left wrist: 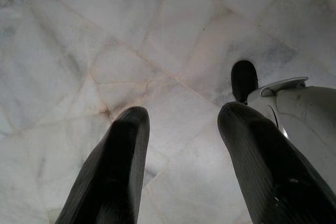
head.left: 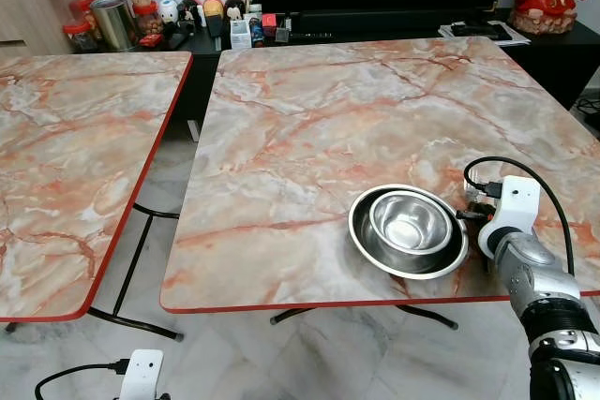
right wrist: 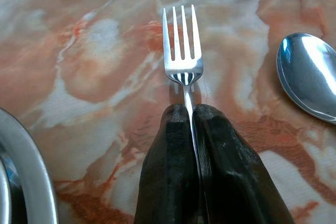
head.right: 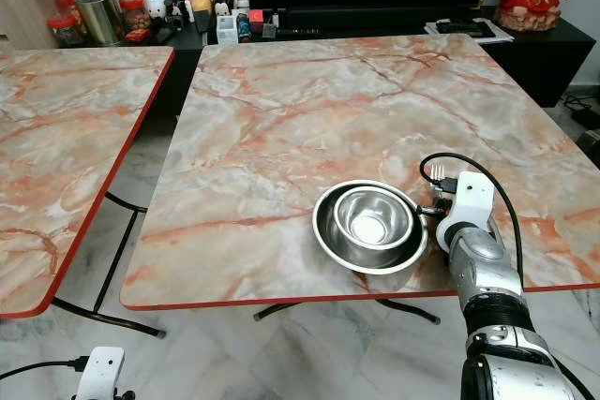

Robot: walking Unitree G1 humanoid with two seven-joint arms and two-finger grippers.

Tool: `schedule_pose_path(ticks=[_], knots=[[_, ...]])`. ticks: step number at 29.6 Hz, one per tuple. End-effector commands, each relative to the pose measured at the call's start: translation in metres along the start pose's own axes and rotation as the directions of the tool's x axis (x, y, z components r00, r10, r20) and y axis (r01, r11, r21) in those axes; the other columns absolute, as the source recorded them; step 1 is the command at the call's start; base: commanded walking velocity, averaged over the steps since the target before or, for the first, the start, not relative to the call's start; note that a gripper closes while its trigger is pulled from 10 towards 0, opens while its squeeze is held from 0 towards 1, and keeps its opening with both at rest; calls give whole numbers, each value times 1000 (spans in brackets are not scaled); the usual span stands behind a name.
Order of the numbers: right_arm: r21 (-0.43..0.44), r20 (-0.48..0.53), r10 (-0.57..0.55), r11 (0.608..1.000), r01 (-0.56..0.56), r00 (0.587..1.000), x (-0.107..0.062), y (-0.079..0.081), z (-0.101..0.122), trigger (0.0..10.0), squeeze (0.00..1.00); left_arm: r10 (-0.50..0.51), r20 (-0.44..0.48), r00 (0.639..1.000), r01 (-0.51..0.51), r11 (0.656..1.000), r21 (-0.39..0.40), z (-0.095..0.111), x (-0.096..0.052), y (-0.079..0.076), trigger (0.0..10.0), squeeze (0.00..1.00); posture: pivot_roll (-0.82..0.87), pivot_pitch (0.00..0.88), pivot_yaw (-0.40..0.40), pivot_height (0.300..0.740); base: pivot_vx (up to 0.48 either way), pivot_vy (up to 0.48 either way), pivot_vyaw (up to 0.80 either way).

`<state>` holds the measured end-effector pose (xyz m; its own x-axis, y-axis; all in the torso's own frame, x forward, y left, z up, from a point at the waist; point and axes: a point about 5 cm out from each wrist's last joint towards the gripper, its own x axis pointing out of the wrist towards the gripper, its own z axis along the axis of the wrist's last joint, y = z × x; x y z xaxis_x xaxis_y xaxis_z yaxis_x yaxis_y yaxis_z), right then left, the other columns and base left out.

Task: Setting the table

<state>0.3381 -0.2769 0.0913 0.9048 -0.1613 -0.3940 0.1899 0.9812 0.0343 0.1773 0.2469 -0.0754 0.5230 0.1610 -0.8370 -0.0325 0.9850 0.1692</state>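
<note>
Your right end effector (right wrist: 192, 109) is clamped on the handle of a fork (right wrist: 182, 45), its two black fingers (right wrist: 168, 166) pressed together around the stem just behind the tines. The fork's tines point away from the wrist and lie low over the marble-patterned tabletop (head.left: 328, 119); whether they touch the surface cannot be told. Just beside the fork lies a spoon (right wrist: 308, 74), bowl upward, resting on the tabletop and apart from the fork. On the fork's other side stands a steel bowl (head.left: 362, 236) with a smaller steel bowl (head.left: 410, 222) nested inside it; the larger bowl sits near the tabletop's red front edge, and your right arm (head.left: 525, 264) reaches over that edge, just beside the larger bowl. A second tabletop (head.left: 75, 147) of the same pattern stands well apart from the larger bowl, across a gap of pale tiled floor (head.left: 159, 185).

Your left end effector (left wrist: 181, 129) hangs idle over the floor, its two fingers (left wrist: 118, 166) spread apart with nothing between them.
</note>
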Motion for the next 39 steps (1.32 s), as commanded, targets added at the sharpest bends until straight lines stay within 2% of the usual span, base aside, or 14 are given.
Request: schedule_pose_path(ticks=[1, 17, 18, 19, 20, 36, 37, 38, 39], knots=[[5, 4, -5, 1000, 5, 1000, 1, -1, 3, 10000, 0, 0, -24, 1000, 0, 1000, 10, -4, -1, 3, 10000, 0, 41, 59, 39, 740, 0, 0, 0], [9, -4, 3, 1000, -3, 1000, 2, 1, -2, 10000, 0, 3, -23, 1000, -3, 1000, 10, -4, -1, 3, 10000, 0, 43, 58, 37, 740, 0, 0, 0], [9, -4, 4, 1000, -4, 1000, 2, 1, -2, 10000, 114, 3, -23, 1000, -3, 1000, 10, -4, -1, 3, 10000, 0, 43, 58, 37, 740, 0, 0, 0], [10, -4, 5, 1000, -5, 1000, 2, 1, -2, 10000, 663, 3, -23, 1000, -3, 1000, 11, -4, -1, 3, 10000, 0, 43, 58, 37, 740, 0, 0, 0], [10, -4, 7, 1000, -7, 1000, 2, 1, -2, 10000, 1000, 3, -23, 1000, -3, 1000, 11, -4, -1, 3, 10000, 0, 43, 58, 37, 740, 0, 0, 0], [6, 7, 16, 1000, -16, 1000, 2, 4, 0, 10000, 1000, 1, -21, 1000, -1, 1000, 11, -3, 0, 2, 10000, 0, 43, 50, 36, 740, 0, 0, 0], [2, 14, 13, 1000, -13, 1000, 2, 4, 1, 10000, 973, 1, -21, 1000, -1, 1000, 11, -3, 0, 2, 10000, 0, 43, 50, 36, 740, 0, 0, 0], [-2, 53, 2, 1000, -2, 999, 2, 3, 9, 10000, 0, 1, -20, 1000, -1, 1000, 11, -3, 0, 2, 10000, 0, 43, 50, 36, 740, 0, 0, 0], [-2, 63, -1, 1000, 1, 998, 2, 3, 11, 10000, 0, 1, -20, 1000, -1, 1000, 12, -3, 0, 2, 10000, 0, 43, 50, 36, 740, 0, 0, 0]])
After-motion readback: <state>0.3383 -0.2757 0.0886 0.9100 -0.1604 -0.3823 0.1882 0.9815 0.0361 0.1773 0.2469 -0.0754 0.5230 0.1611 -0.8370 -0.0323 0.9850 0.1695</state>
